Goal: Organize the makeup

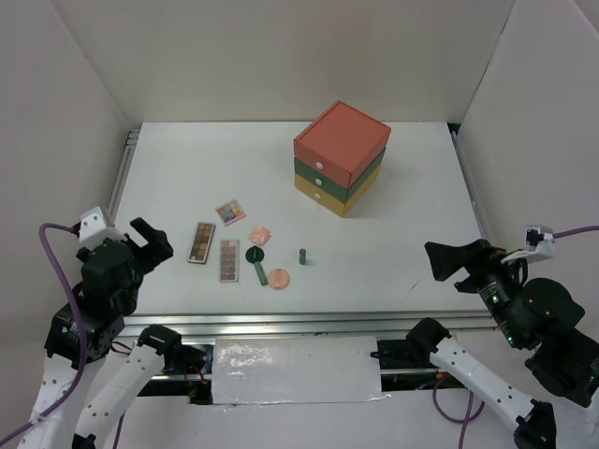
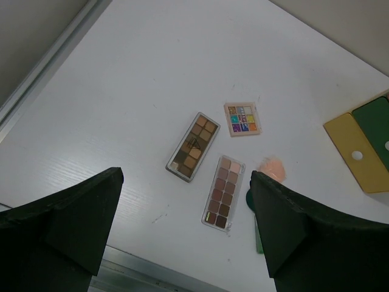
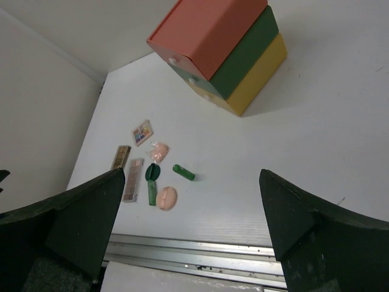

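The makeup lies in a loose cluster at the table's front left. It holds two narrow brown palettes point(image 1: 201, 242) point(image 1: 229, 260), a small square multicolour palette point(image 1: 229, 211), a pink wrapped piece point(image 1: 261, 234), a dark-green compact point(image 1: 255, 253), a pink round compact point(image 1: 279, 278), a lying green tube point(image 1: 261, 272) and an upright green tube point(image 1: 303, 255). My left gripper point(image 1: 148, 245) is open and empty, left of the palettes point(image 2: 192, 146) point(image 2: 223, 191). My right gripper point(image 1: 451, 267) is open and empty, far right of the cluster point(image 3: 166, 198).
A stacked orange, green and yellow drawer box point(image 1: 341, 156) stands at the back centre-right, drawers shut; it also shows in the right wrist view point(image 3: 219, 48). A metal rail point(image 1: 309, 323) runs along the front edge. White walls enclose the table.
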{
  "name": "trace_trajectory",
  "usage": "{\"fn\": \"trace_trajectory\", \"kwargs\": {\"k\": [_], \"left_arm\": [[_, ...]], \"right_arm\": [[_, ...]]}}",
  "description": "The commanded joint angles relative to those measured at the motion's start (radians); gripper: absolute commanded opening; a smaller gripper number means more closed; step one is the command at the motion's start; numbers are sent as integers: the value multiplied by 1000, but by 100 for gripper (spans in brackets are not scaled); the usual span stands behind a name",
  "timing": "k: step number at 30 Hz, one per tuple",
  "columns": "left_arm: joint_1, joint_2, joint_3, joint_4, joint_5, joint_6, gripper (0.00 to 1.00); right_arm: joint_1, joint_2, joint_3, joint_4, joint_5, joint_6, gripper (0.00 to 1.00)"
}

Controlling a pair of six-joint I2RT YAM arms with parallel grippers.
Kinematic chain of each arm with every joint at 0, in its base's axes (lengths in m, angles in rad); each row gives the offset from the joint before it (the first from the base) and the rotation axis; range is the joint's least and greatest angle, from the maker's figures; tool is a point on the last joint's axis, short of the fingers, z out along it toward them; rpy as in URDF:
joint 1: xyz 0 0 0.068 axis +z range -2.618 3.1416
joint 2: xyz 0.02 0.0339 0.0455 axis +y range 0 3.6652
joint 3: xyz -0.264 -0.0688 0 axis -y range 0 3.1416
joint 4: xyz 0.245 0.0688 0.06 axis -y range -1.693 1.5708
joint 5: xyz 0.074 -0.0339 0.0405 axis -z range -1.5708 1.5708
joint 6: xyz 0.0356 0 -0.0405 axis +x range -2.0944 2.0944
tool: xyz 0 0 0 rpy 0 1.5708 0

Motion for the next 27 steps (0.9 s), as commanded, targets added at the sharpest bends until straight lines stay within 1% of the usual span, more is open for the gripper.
{"fn": "trace_trajectory", "kwargs": {"k": [1,2,3,4,5,6,7,8,9,10,11,12,14,15,16,17,18,20,21,22,23,25,26,27], "left_arm": [[-4,13,3,42,52,24,99],[-4,13,-9,70,102,76,100],[-4,14,-24,146,164,95,100],[-4,33,-52,183,297,66,99],[-4,54,-66,226,377,43,99],[-4,85,-79,348,466,23,99],[-4,169,-96,413,554,-3,99],[-4,218,-101,480,690,-64,99],[-4,331,-107,554,752,-93,99],[-4,390,-127,738,812,-126,99],[-3,448,-135,840,922,-190,99],[-4,569,-138,1039,964,-216,99],[-4,690,-103,1165,1047,-278,99],[-10,800,-80,1214,1062,-292,99],[-16,853,-32,1287,1073,-317,99],[-26,945,-11,1320,1087,-328,100],[-32,985,35,1370,1090,-344,99],[-44,1068,80,1407,1096,-362,98],[-53,1146,115,1427,1105,-374,97],[-58,1185,130,1490,1111,-409,94],[-66,1255,141,1525,1122,-430,93],[-70,1315,181,1584,1131,-479,91],[-72,1340,199,1620,1137,-485,89],[-72,1385,239,1624,1141,-488,89]], "right_arm": [[-2,-9,25,32,-39,0,100],[-2,-17,16,51,-67,-8,100],[-2,-40,-20,80,-103,-19,100],[-2,-52,-43,147,-172,-28,100],[-2,-58,-66,175,-198,-24,100],[-4,-57,-102,199,-223,-13,100],[-2,-48,-116,237,-245,5,100],[-4,-32,-126,255,-292,12,100],[-5,7,-140,265,-317,18,100],[-5,27,-148,282,-341,29,100],[-2,60,-160,293,-387,32,100],[-4,69,-169,304,-412,41,100],[-2,75,-198,341,-452,50,100],[-4,72,-209,363,-479,58,100],[-4,62,-218,376,-484,61,100],[-2,45,-237,387,-486,62,100],[-4,28,-249,402,-481,62,100],[-1,12,-260,413,-469,56,100],[-4,8,-266,420,-461,50,100],[-2,3,-271,434,-435,46,100],[-4,3,-278,440,-427,41,100],[-5,9,-281,457,-414,36,100],[-2,23,-278,459,-417,35,100],[-4,29,-275,462,-417,26,100]]}}
